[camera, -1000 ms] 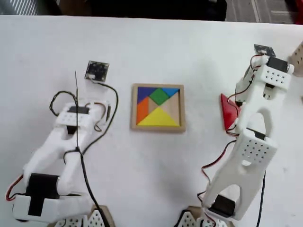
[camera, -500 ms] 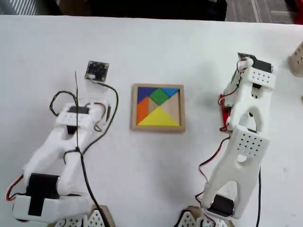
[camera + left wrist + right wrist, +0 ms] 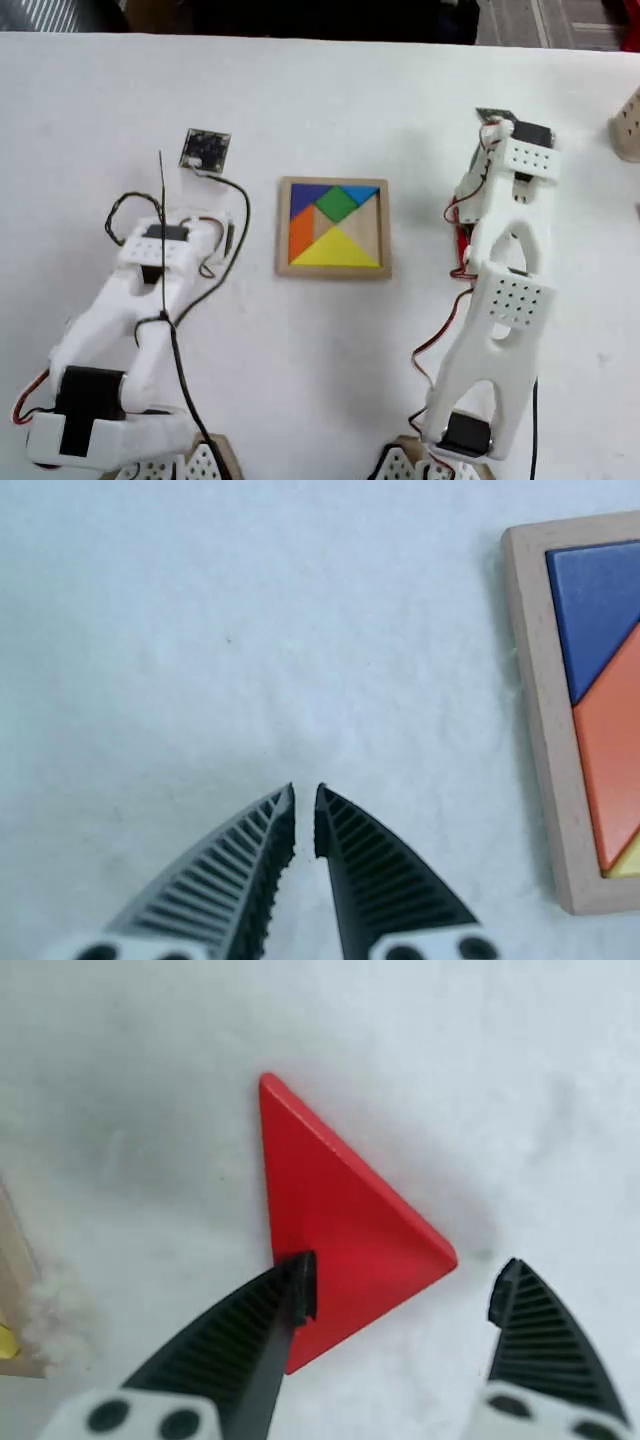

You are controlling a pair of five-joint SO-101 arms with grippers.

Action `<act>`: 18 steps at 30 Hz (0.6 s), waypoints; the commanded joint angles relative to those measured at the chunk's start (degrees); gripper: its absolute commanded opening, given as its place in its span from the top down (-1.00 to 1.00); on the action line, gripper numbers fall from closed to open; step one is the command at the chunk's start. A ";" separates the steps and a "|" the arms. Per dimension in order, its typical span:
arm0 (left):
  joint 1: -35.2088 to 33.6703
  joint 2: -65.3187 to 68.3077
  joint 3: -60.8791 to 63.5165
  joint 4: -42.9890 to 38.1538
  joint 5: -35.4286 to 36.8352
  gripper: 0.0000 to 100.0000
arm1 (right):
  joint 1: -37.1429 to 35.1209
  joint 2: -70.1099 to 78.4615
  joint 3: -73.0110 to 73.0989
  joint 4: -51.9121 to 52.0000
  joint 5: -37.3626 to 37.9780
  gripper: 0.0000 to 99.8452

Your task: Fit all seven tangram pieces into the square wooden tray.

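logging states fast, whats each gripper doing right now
Left gripper: shut, holding nothing.
Right gripper: open above the flat red triangular tangram piece, not gripping it.

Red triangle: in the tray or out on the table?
Out. The red triangle lies flat on the table, apart from the tray, between the open jaws of the right gripper.

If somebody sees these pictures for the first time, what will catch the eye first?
The tray in the middle of the table, partly filled with bright pieces, draws the eye first. Next is the red triangle lying flat on the table to its right, with the right gripper open over it.
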 commanded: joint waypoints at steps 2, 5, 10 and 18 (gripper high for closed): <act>-0.31 -2.59 0.44 -1.49 -0.53 0.88 | -2.33 0.04 0.18 0.22 1.14 0.44; -0.22 -2.59 1.41 -3.78 -0.53 0.88 | -3.30 -0.31 0.09 0.57 1.23 0.44; -0.22 -2.68 1.93 -4.92 -0.53 0.88 | -3.38 -4.00 -1.23 1.01 0.62 0.41; -0.22 -2.68 1.93 -4.92 -0.53 0.88 | -3.65 -4.97 -0.97 2.24 1.05 0.25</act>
